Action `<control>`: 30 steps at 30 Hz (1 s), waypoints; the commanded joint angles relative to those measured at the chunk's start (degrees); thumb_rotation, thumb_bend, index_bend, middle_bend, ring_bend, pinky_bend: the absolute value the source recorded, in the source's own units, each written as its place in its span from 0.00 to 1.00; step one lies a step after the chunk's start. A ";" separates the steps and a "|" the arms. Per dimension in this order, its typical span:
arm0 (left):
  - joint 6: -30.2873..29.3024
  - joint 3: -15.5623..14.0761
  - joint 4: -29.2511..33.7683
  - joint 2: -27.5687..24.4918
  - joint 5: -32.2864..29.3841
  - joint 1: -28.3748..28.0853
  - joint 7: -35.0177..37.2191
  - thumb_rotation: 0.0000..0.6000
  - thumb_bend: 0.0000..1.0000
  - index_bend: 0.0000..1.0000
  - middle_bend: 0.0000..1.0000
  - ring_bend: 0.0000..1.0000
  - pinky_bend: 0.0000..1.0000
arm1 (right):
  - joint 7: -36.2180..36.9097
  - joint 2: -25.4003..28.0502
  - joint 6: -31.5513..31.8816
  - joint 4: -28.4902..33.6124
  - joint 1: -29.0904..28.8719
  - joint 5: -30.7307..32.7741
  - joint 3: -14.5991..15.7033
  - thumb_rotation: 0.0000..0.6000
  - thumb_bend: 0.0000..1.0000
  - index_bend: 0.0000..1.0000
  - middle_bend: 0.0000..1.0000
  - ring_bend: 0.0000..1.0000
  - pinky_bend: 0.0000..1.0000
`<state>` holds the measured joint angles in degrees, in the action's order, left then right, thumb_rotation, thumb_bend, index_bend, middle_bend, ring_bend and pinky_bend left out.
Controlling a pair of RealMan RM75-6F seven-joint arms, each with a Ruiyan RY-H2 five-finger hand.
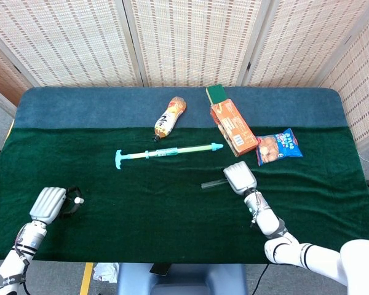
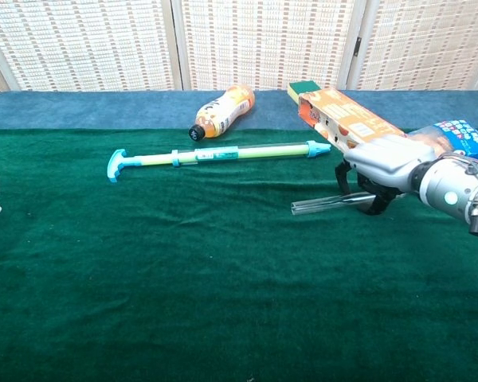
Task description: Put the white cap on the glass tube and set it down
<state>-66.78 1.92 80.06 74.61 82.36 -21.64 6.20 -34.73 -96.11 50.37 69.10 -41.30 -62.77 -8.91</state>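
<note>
**A:** Glass tube (image 2: 323, 204)? Lying on the green tabletop (image 1: 172, 203), right of centre, open end pointing toward the middle. Right hand (image 2: 380, 169) draped over the far end, fingers (image 2: 344, 177) curled down around it. Actual grip or just resting on top? Can't tell from either view.

**B:** And the white cap (image 1: 80, 200)? Way over at the left edge, well apart from the tube. Pinched in the left hand (image 1: 48, 204), poking out past the dark fingertips. Barely visible in the chest view, only a sliver at the frame edge.

**A:** Yep. Other stuff further back: blue-green syringe (image 1: 166, 152), orange bottle (image 1: 170, 117) on its side, orange box (image 1: 233, 127), snack bag (image 1: 278, 146) just behind the right hand.
</note>
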 commanded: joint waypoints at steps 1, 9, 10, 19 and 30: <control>-1.60 0.88 0.34 -0.32 0.47 0.18 2.12 1.00 0.46 0.57 0.99 0.89 0.83 | 0.51 0.21 0.60 0.72 0.07 -0.12 -0.08 1.00 0.41 0.64 0.93 1.00 1.00; -4.84 4.09 5.20 -2.86 1.82 -0.49 11.10 1.00 0.46 0.58 0.99 0.89 0.83 | 8.96 3.28 3.54 10.37 1.84 -1.73 -1.74 1.00 0.41 0.80 0.98 1.00 1.00; -5.00 4.39 5.80 -3.01 2.05 -0.71 11.74 1.00 0.46 0.58 0.99 0.89 0.83 | 9.96 3.63 3.51 11.65 1.98 -1.61 -1.96 1.00 0.41 0.81 0.99 1.00 1.00; -6.36 6.78 12.22 -2.44 4.21 -3.21 12.92 1.00 0.46 0.58 0.99 0.89 0.83 | 19.51 4.24 0.65 21.74 1.52 3.61 -5.68 1.00 0.41 0.85 1.00 1.00 1.00; -7.47 7.40 17.25 -1.41 6.58 -4.98 11.75 1.00 0.46 0.59 0.99 0.89 0.83 | 22.11 1.00 0.30 25.39 -2.05 7.78 -8.93 1.00 0.41 0.86 1.00 1.00 1.00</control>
<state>-74.12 9.31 97.15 73.09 88.79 -26.50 18.09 -12.84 -94.77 50.74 94.30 -42.97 -55.30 -17.57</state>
